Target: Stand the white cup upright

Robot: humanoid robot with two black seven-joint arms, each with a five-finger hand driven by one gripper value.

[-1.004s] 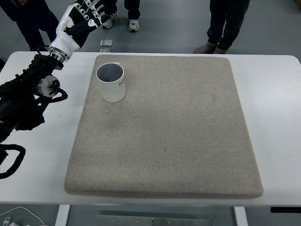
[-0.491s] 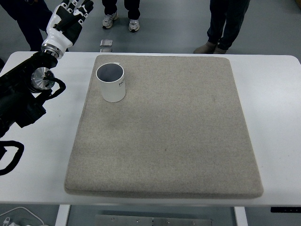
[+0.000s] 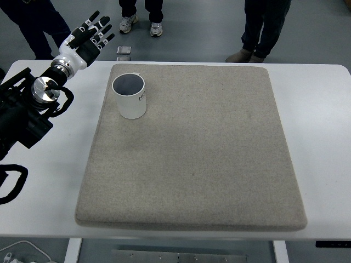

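Since the earlier frame, your left hand has turned over and fanned out; the cup has not shifted at all.

Nearest you is the front edge of the white table, smooth and hard, with a loop of black cable hanging from your left arm at its left side. Over most of it lies a grey felt mat, square with rounded corners, thick and slightly fuzzy, so it should damp any knock and keep things from sliding.

Farther in, at the mat's far left corner, stands the white cup. It is already upright, mouth up, a plain straight-walled cylinder with a dark inside and a small dark mark near the rim. It looks light, rigid and smooth-sided, probably slick under the fingers, and easy to tip. If you must take it again, wrap the wall around its middle, not the rim.

Beyond that, your left hand hovers over the table's far left edge, well apart from the cup, fingers spread wide and holding nothing. The right arm is out of view. On the floor past the table lies a small grey object, and people's legs and shoes show behind it.
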